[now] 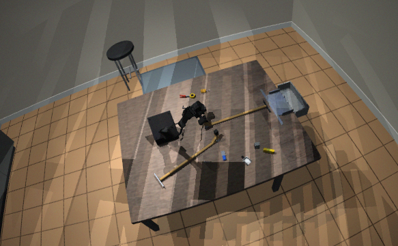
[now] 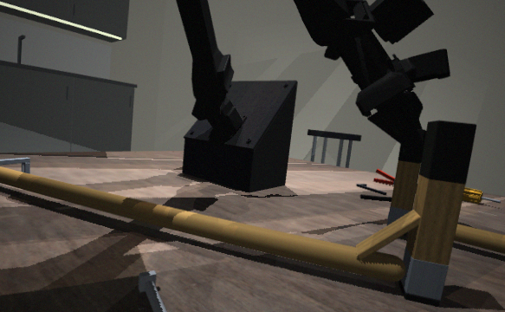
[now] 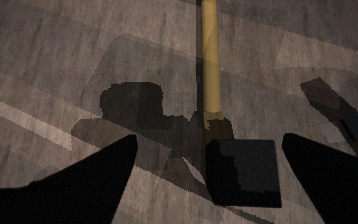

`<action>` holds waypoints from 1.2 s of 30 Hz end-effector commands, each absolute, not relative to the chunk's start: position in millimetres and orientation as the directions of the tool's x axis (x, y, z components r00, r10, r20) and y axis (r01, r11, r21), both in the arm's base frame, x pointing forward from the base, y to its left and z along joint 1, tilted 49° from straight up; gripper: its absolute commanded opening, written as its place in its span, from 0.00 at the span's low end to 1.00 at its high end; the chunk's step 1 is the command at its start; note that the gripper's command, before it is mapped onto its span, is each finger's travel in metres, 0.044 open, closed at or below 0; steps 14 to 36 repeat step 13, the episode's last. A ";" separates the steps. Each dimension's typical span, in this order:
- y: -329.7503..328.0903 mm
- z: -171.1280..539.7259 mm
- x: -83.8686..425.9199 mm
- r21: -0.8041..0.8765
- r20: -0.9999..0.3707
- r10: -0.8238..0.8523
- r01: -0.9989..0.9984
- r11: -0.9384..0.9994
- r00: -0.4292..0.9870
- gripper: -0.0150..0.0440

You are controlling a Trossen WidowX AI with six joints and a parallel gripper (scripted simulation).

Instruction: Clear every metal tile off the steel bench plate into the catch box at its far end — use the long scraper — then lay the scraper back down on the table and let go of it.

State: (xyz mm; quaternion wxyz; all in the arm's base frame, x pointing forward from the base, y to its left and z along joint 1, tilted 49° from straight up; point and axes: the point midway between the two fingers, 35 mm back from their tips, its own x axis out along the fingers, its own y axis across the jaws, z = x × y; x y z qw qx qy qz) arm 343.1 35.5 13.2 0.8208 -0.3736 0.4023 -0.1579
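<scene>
The long scraper lies on the table, its wooden handle (image 1: 239, 115) (image 3: 211, 60) running to a dark blade (image 1: 267, 106) at the near edge of the bluish steel plate (image 1: 279, 105). A grey catch box (image 1: 302, 111) adjoins the plate's far end. No tile can be made out on the plate; the box's contents are too small to tell. My gripper (image 1: 204, 121) (image 2: 410, 140) (image 3: 207, 140) is open and empty at the scraper's upright grip post (image 2: 407, 182). The post's black cap (image 3: 245, 172) shows between the spread fingers in the wrist view.
Another long wooden tool (image 1: 188, 160) (image 2: 243, 236) with a silver crosswise head (image 1: 159, 180) lies close by; its black-capped post (image 2: 444, 195) stands beside my gripper. A blue item (image 1: 224, 156), grey cube (image 1: 257, 145) and yellow cylinder (image 1: 268, 150) lie toward one side, red-handled pliers (image 1: 183, 96) on the other.
</scene>
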 end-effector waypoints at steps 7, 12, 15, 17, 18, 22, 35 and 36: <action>58.0 31.4 338.0 -0.732 -0.545 -0.559 -0.029 0.681 0.626 1.00; 68.3 39.3 333.4 -0.731 -0.547 -0.559 -0.030 0.681 0.624 1.00; 70.3 41.0 332.4 -0.731 -0.547 -0.559 -0.030 0.681 0.623 1.00; 70.3 41.0 332.4 -0.731 -0.547 -0.559 -0.030 0.681 0.623 1.00; 70.3 41.0 332.4 -0.731 -0.547 -0.559 -0.030 0.681 0.623 1.00; 70.3 41.0 332.4 -0.731 -0.547 -0.559 -0.030 0.681 0.623 1.00; 70.3 41.0 332.4 -0.731 -0.547 -0.559 -0.030 0.681 0.623 1.00; 70.3 41.0 332.4 -0.731 -0.547 -0.559 -0.030 0.681 0.623 1.00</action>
